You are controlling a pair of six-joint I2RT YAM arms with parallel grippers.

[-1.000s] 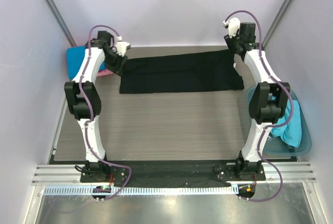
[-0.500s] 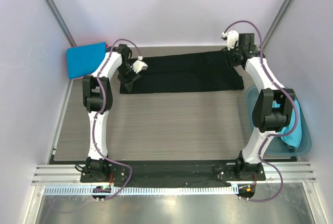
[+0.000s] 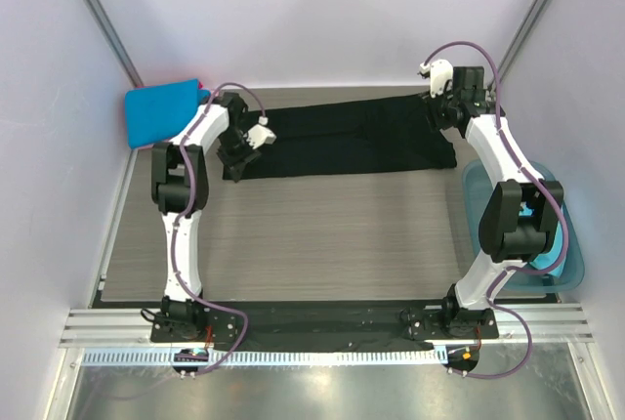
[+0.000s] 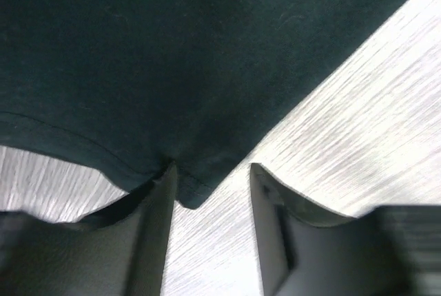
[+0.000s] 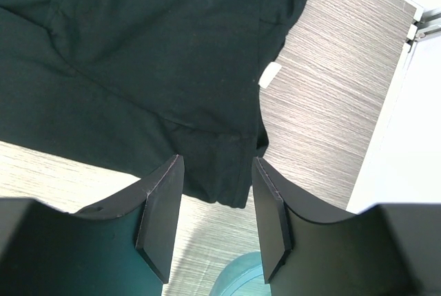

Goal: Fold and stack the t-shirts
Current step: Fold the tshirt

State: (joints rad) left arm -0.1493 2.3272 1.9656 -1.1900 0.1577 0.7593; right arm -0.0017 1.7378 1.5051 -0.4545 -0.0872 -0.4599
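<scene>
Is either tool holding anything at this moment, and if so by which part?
Nothing is held. The left tool stands open, with a corner of the black t-shirt between its fingers; the right tool is open over another corner.

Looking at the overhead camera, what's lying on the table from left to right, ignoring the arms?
In order: bright blue folded cloth t-shirt → large black cloth t-shirt spread flat → translucent teal plastic tub.
</scene>
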